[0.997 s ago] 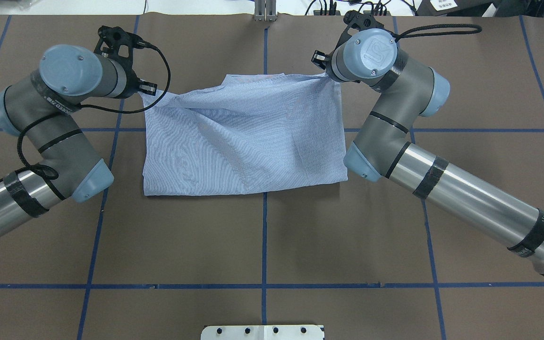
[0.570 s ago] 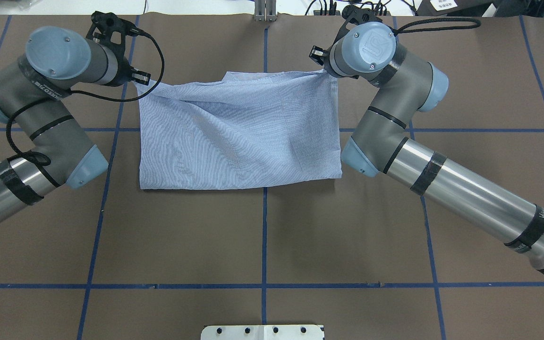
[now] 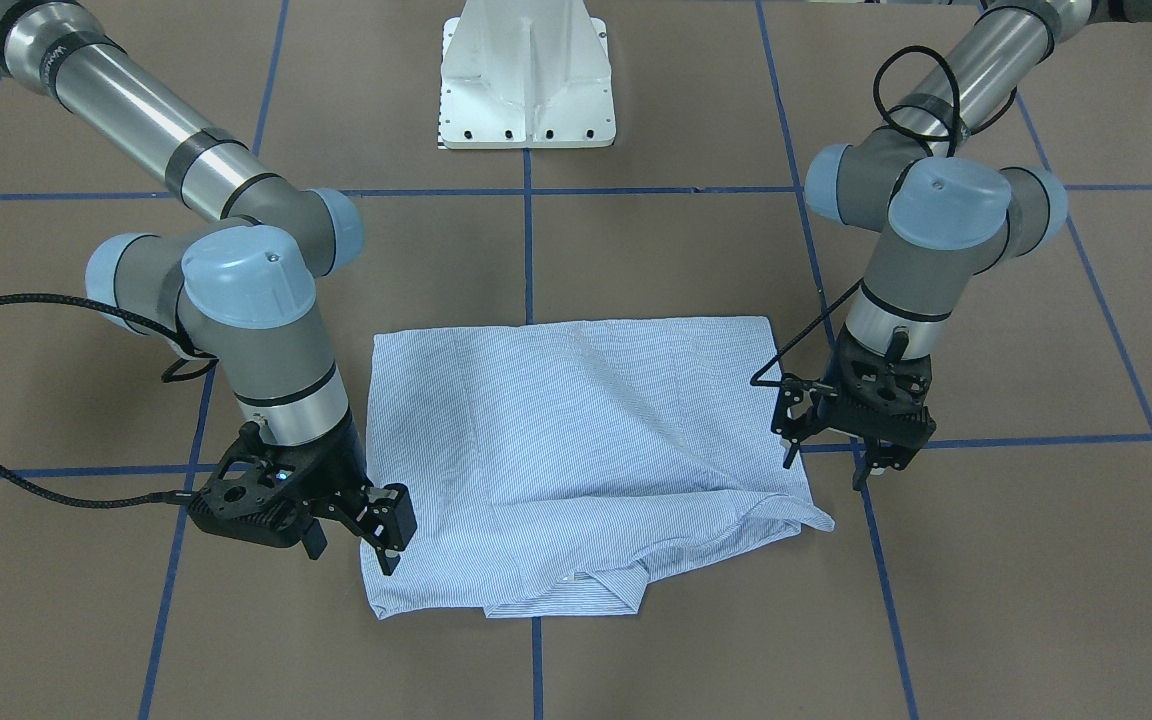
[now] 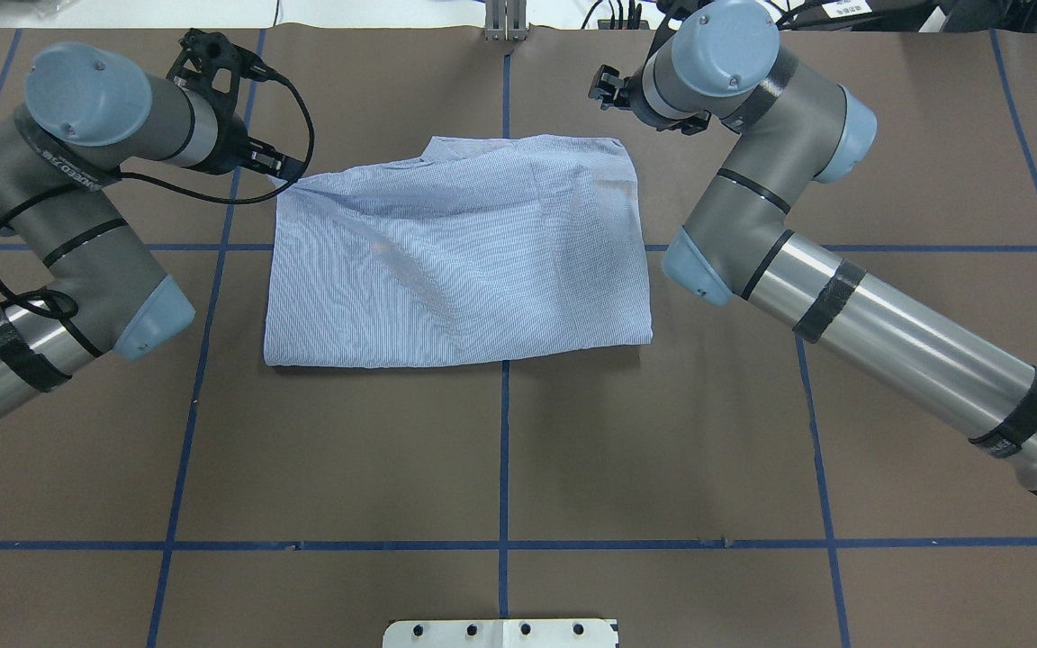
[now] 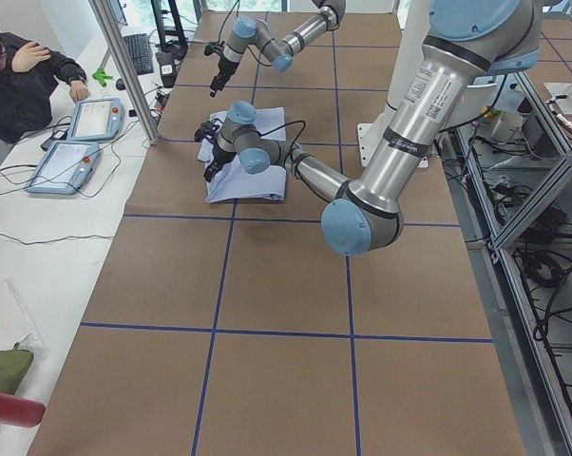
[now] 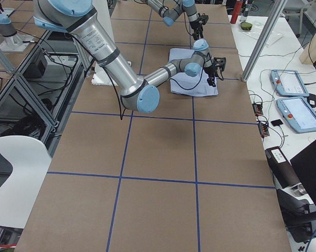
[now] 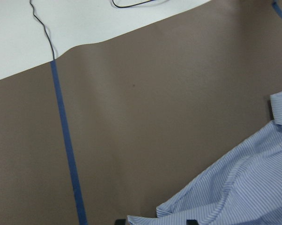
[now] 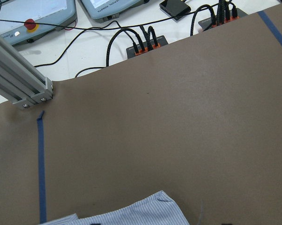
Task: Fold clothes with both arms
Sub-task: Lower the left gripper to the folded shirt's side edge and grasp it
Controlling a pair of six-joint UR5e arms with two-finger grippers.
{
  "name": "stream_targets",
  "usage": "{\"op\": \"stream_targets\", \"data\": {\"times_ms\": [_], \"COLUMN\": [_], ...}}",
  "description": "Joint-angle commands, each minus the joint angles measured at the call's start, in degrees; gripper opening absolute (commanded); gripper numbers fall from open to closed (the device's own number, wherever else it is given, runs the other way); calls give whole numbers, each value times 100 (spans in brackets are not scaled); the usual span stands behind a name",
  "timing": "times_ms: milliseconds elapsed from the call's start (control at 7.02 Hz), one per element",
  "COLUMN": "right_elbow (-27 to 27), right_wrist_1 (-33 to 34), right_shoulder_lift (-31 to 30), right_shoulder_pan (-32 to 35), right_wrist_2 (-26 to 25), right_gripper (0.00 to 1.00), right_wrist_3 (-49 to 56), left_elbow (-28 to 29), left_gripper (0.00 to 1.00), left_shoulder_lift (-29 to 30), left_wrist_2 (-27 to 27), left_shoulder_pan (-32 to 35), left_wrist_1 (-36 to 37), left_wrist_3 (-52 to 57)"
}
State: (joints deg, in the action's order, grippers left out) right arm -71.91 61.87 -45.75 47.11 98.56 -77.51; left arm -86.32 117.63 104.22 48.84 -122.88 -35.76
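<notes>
The light-blue striped shirt (image 4: 455,261) lies folded in a rough rectangle on the brown table. My left gripper (image 3: 824,465) hovers open just above the shirt's far corner on my left side; the left wrist view shows that corner (image 7: 244,187) below and between the fingertips. My right gripper (image 3: 356,545) stands open over the other far corner. From overhead it (image 4: 604,90) sits beyond the shirt's edge. The right wrist view shows only a strip of shirt (image 8: 127,213) at the bottom.
The white pedestal base (image 3: 526,80) stands on the robot's side of the table. Blue tape lines (image 4: 504,450) grid the brown surface. An aluminium post (image 8: 19,79), power strips (image 8: 145,44) and tablets (image 6: 299,113) lie past the far edge. A person (image 5: 20,76) sits there.
Both grippers have let go of the shirt's far corners. The stretched far edge has dropped and slackened. The right gripper has risen and moved farther away; the left stays close to its corner.
</notes>
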Motion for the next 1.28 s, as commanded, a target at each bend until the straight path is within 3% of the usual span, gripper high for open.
{"op": "stream_targets", "data": {"times_ms": [0,142,570,997,1140], "right_elbow": [-25,-69,-297,-368,-368], "right_wrist_1": [-43,-52,-61,-61,-70], "right_shoulder_lift": [-66,-83,-250,-250,-250], "right_shoulder_pan": [70,70,70,70,70], "right_wrist_2": [128,128,111,111,111], "right_gripper": [100,100,100,100,100], "right_wrist_3": [157,148,148,148,148], "left_elbow": [-365,-655,-728,-789,-816], "left_gripper": [100,100,96,77,64], "left_shoulder_lift": [-720,-976,-1503,-1541,-1541], "left_wrist_2": [90,29,2,2,-24], "left_shoulder_pan": [-146,-660,-1087,-1271,-1455], "left_wrist_1": [-727,-729,-1411,-1467,-1476], "left_wrist_3": [-289,-874,-1223,-1363,-1538]}}
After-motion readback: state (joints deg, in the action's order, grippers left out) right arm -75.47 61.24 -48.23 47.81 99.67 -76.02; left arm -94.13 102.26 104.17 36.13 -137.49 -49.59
